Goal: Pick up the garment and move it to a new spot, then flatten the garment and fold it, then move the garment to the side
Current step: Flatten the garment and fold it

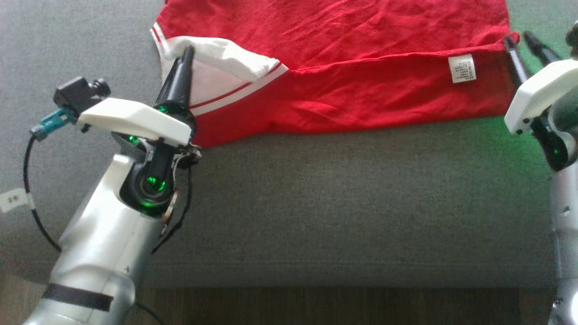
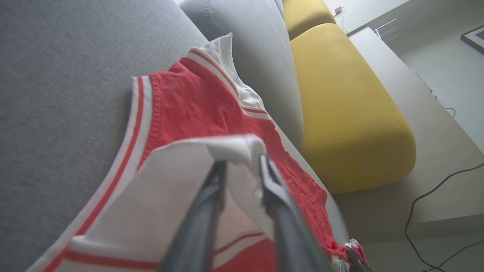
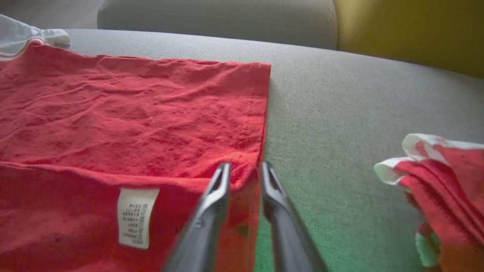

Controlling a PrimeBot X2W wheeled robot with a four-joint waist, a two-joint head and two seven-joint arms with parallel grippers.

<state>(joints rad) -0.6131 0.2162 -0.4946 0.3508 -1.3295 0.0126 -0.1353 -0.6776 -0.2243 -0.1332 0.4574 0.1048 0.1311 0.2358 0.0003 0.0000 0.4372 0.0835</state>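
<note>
The garment (image 1: 361, 54) lies on the grey sofa (image 1: 316, 203), mostly flat and folded over once, I judge. My left gripper (image 2: 242, 162) and right gripper (image 3: 245, 166) stand slightly parted, released, with cloth edges loose between them. Further folds and the move to the side remain.

Grey sofa seat (image 1: 316, 203) stretching wide; grey backrest (image 3: 215, 19) rising at far side; yellow cushion (image 2: 348, 113) sitting far right; black cable (image 2: 412, 206) trailing over pale wood surface (image 2: 435, 143); dark floorboards (image 1: 316, 307) showing near.
</note>
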